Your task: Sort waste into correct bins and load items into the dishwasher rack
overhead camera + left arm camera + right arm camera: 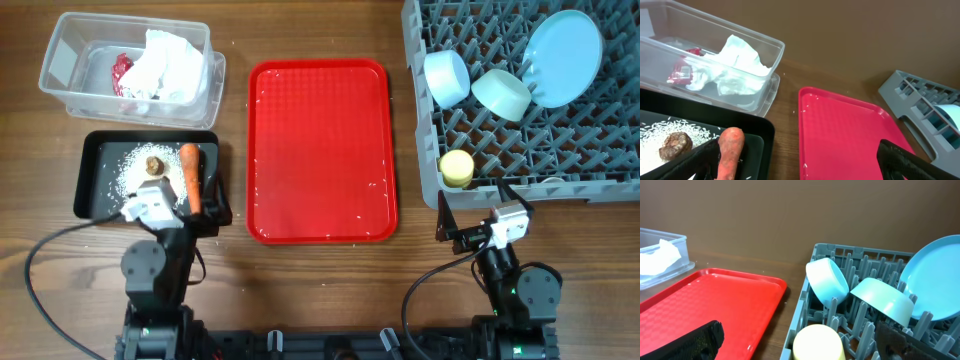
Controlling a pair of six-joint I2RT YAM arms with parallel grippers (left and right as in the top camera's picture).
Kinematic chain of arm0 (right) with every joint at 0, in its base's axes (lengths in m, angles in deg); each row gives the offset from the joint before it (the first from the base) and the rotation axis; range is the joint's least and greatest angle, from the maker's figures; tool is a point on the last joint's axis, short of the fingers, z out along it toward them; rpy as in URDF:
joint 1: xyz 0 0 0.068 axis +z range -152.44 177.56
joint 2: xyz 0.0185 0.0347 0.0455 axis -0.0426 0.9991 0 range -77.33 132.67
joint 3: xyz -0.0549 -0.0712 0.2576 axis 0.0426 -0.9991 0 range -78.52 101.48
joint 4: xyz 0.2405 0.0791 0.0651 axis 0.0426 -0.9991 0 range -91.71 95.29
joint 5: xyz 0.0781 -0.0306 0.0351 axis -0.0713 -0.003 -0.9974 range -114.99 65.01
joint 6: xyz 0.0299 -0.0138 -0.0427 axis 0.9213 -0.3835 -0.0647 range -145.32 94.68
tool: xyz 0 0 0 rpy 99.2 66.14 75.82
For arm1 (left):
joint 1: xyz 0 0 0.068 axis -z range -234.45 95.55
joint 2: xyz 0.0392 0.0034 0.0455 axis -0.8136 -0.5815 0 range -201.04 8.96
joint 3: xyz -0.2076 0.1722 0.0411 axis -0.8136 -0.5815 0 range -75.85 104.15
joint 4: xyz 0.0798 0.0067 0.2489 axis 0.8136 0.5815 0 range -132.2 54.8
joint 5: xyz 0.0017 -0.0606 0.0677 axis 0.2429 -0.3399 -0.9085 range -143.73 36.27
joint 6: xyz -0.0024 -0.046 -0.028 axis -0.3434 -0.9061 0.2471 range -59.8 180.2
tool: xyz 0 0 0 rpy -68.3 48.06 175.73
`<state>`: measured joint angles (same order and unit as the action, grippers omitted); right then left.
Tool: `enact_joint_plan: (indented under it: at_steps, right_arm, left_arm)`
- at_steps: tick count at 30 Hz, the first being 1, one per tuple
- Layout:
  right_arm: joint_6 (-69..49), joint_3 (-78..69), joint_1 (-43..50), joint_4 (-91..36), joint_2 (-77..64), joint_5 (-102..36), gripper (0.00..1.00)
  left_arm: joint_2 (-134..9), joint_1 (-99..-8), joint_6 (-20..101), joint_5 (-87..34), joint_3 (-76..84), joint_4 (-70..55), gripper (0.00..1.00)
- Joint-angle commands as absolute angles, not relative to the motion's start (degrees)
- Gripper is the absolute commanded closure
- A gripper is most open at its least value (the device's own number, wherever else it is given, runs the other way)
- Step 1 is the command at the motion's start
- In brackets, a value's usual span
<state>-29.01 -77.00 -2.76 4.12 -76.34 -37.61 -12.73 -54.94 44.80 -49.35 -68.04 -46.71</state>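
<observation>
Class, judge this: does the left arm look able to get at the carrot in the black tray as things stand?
Probably yes: the carrot lies uncovered, right by the open left claw.

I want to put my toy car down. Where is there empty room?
The red tray is almost bare. Bare table wood lies in front of it, and a strip runs between it and the black tray. Crowded: the black tray holds rice, a lump and a carrot; the rack holds bowls, a plate and a cup.
</observation>
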Motion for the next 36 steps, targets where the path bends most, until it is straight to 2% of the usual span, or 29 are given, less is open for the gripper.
enact_joint_plan:
  at_steps: [1, 8, 16, 36]
  right_arm:
    - [-28.18, -77.31, -2.96, 4.38, -77.12, -37.5, 0.0]
    - [-28.15, -77.31, -2.96, 4.38, -77.12, -37.5, 0.0]
    - [-28.18, -77.31, -2.96, 4.38, -77.12, -37.5, 0.0]
    - [-28.18, -77.31, -2.96, 4.38, -77.12, -37.5, 0.0]
  left_arm:
    - [-6.68, -55.53, 44.99, -49.66, -71.4, -47.1, 0.0]
    - [2.15, -56.62, 48.1, -51.67, -75.53, -46.77, 0.0]
    - [8.77, -56.73, 49.52, -51.69, -75.53, -37.75, 0.0]
    - [8.8, -55.24, 49.45, -51.67, -75.53, -37.83, 0.0]
